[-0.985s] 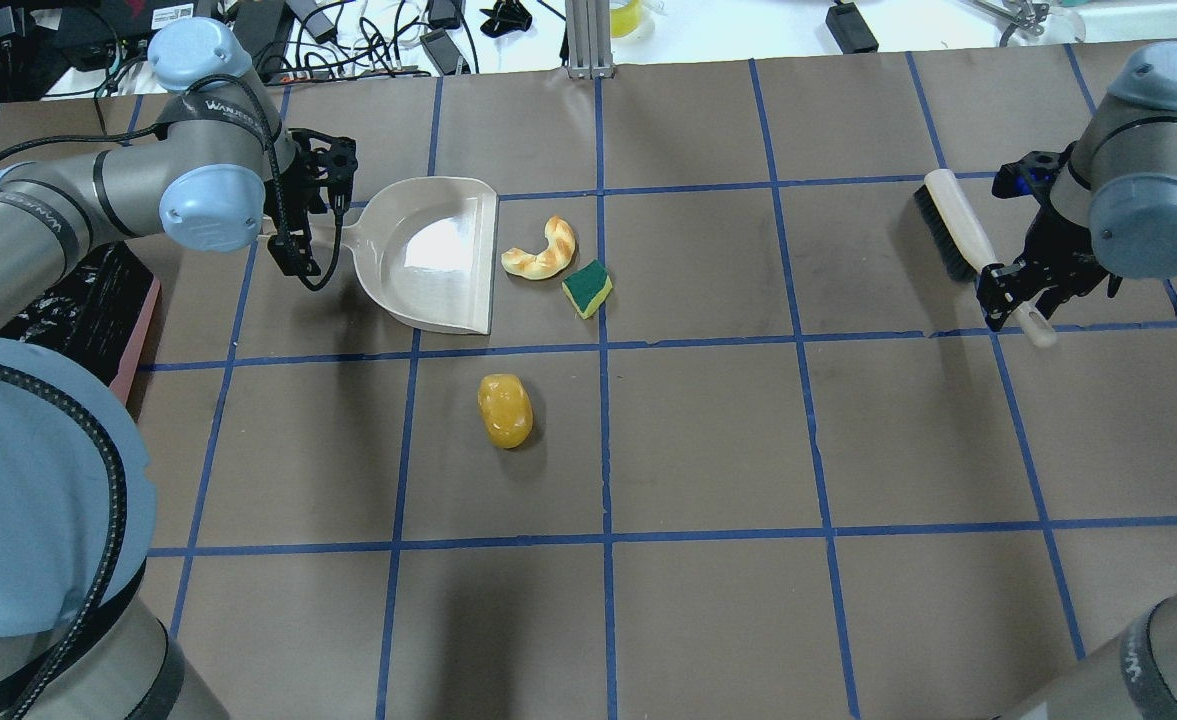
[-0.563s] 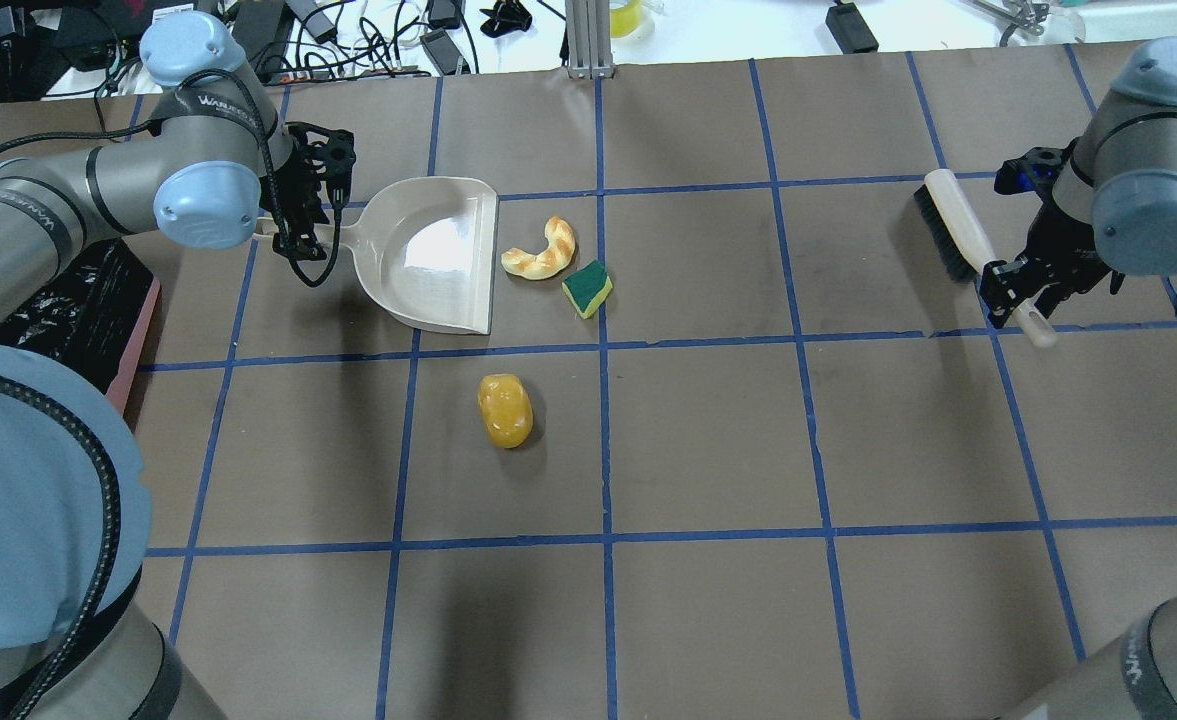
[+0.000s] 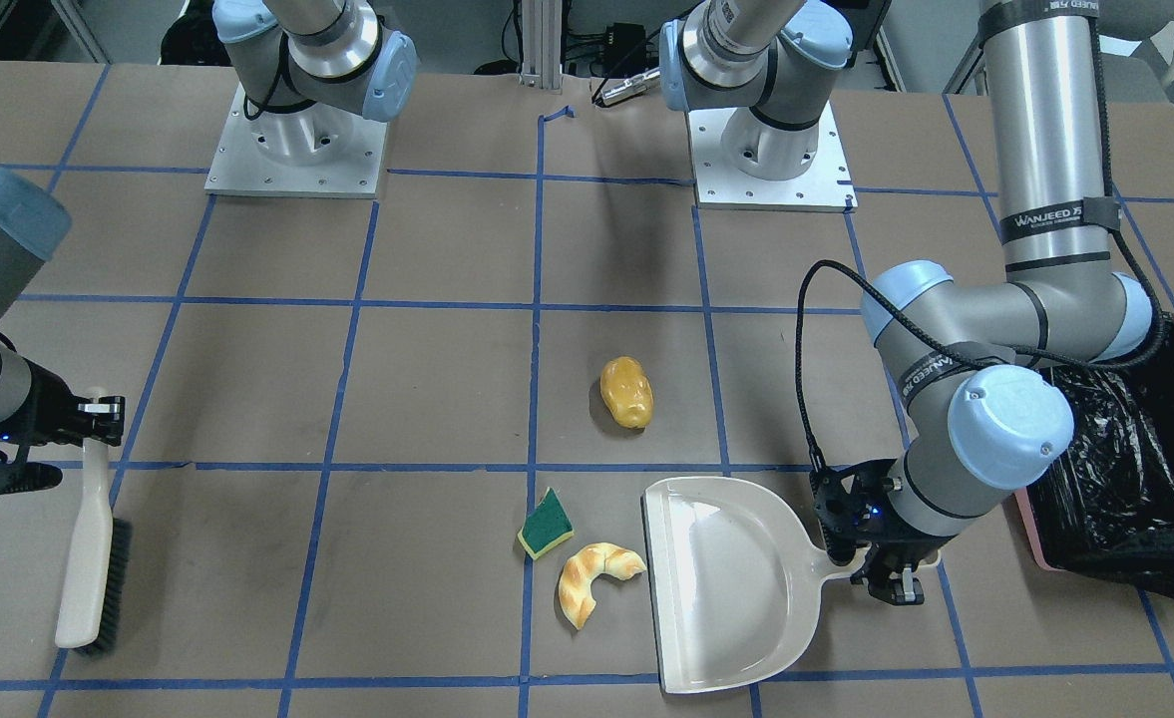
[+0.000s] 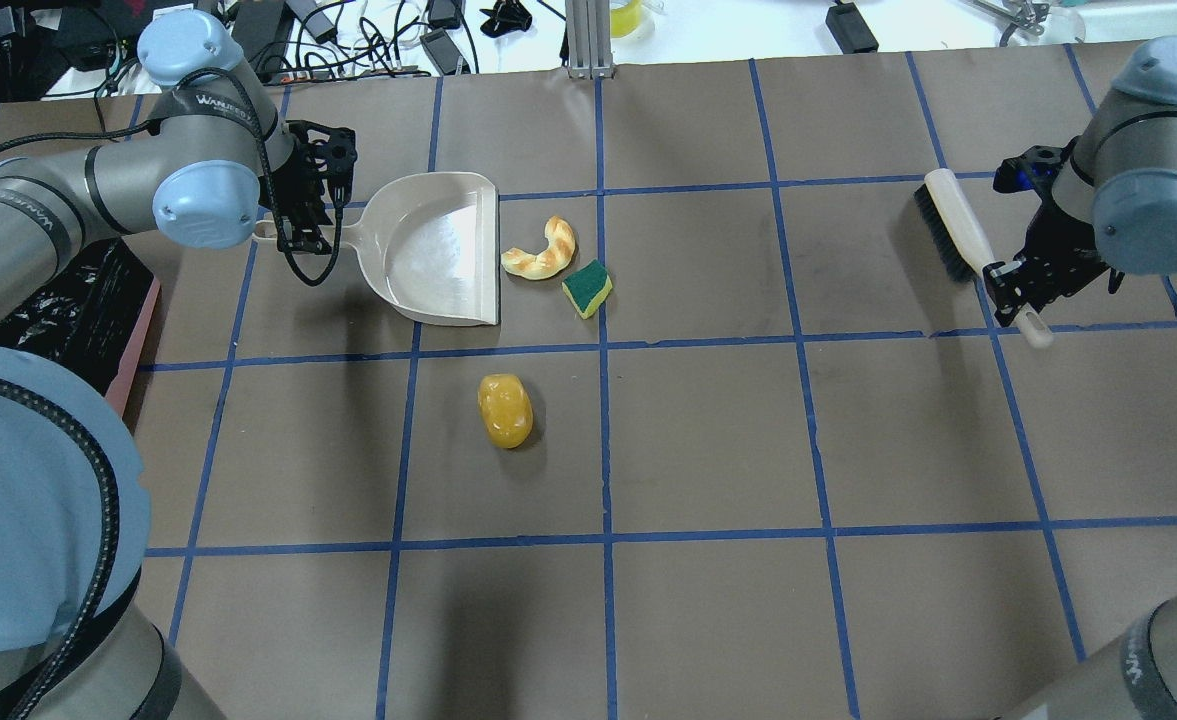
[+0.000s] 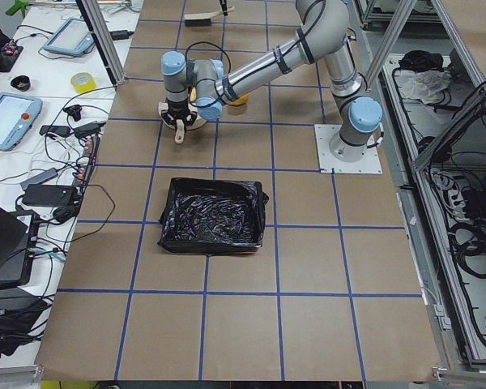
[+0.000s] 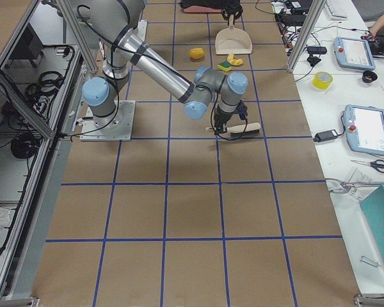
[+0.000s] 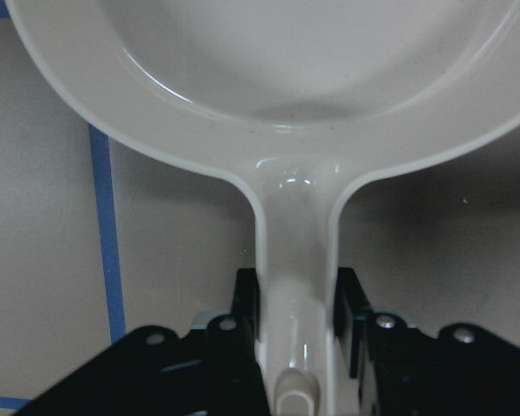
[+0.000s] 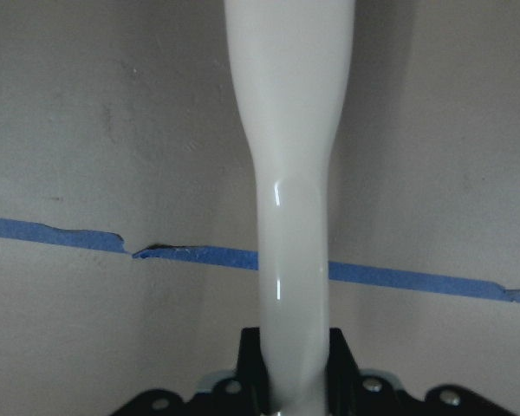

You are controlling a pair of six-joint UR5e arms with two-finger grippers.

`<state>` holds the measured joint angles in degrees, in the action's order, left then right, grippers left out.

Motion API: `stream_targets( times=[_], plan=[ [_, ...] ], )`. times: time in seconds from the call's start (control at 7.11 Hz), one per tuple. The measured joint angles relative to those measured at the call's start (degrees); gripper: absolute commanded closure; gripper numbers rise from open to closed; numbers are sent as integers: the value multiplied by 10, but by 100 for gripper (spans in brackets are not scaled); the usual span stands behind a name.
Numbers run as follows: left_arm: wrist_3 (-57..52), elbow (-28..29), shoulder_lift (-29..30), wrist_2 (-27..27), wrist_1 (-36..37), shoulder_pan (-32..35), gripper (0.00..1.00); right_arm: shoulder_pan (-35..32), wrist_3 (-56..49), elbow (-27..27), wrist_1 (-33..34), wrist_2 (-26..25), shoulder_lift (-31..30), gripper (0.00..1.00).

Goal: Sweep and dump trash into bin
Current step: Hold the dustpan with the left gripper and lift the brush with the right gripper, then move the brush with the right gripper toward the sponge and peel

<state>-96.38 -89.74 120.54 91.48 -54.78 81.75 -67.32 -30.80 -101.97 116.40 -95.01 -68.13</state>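
Observation:
The cream dustpan (image 4: 438, 250) lies at the back left, its open edge facing the croissant-like piece (image 4: 543, 251) and the green-and-yellow sponge wedge (image 4: 587, 288). The yellow-orange potato lump (image 4: 505, 410) lies nearer, apart from them. My left gripper (image 4: 300, 232) is shut on the dustpan handle; the left wrist view shows this (image 7: 295, 295). My right gripper (image 4: 1016, 290) is shut on the handle of a cream brush (image 4: 953, 225) at the far right; the right wrist view shows this (image 8: 295, 355). The pink bin (image 4: 138, 340) with its black bag stands at the left edge, partly under my left arm.
Blue tape lines grid the brown table (image 4: 708, 440). Cables and gear (image 4: 368, 40) crowd the white bench beyond the back edge, next to a metal post (image 4: 588, 40). The two arm bases (image 3: 292, 150) stand at the robot's side of the table.
My left gripper has closed on the dustpan handle, and the dustpan has turned slightly, its open edge now squarer to the trash. The right arm and brush have barely moved.

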Motion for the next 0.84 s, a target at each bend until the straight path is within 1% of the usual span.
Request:
stream_targets(
  times=[0.28,0.42,0.56,0.84],
  plan=[
    [-5,0,-5,2,1,1,100,-3,20,3,-4,0,-6,100],
    [-9,0,-6,2,0,1,100,-14,53,4,-11,2,-13,100],
    [-12,0,-7,5,-3,2,100,-37,94,4,-17,8,-17,100],
    [-15,-2,-8,24,-10,9,100,-111,213,5,-23,35,-23,100]
  ],
)
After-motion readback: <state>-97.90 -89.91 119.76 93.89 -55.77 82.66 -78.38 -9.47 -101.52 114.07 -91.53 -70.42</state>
